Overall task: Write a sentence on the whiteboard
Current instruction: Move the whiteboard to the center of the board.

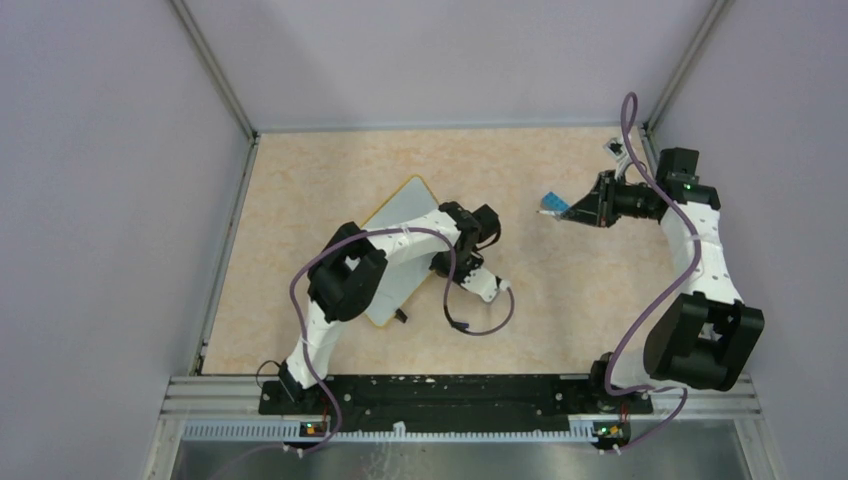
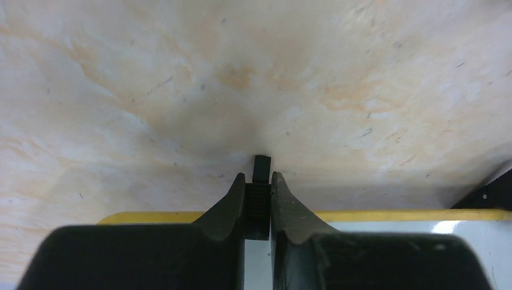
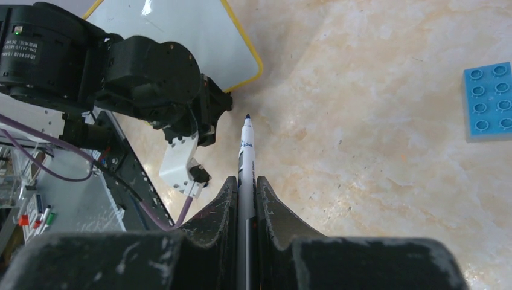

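The left arm folds sharply at the elbow and reaches across the whiteboard point(image 1: 405, 212), which lies at a slant on the marbled table point(image 1: 560, 300), left of centre and mostly hidden under the forearm in the overhead view. Its wrist turns down at the board's right edge, where the left gripper point(image 2: 258, 176) has its fingers pressed against both sides of a black clip foot point(image 2: 261, 166) jutting from the yellow rim, with only the clip's width between them. The right arm rises from its base, bends at a bulky elbow near the table's right side and stretches toward the far right corner, its wrist turned so that the right gripper point(image 3: 245, 180) points back toward the centre. Its fingers are clamped narrowly on a white marker point(image 3: 246, 151), blue tip foremost, aimed at the board's near corner but well apart from it. A blue block point(image 3: 489, 103) sits on the table just beside that gripper
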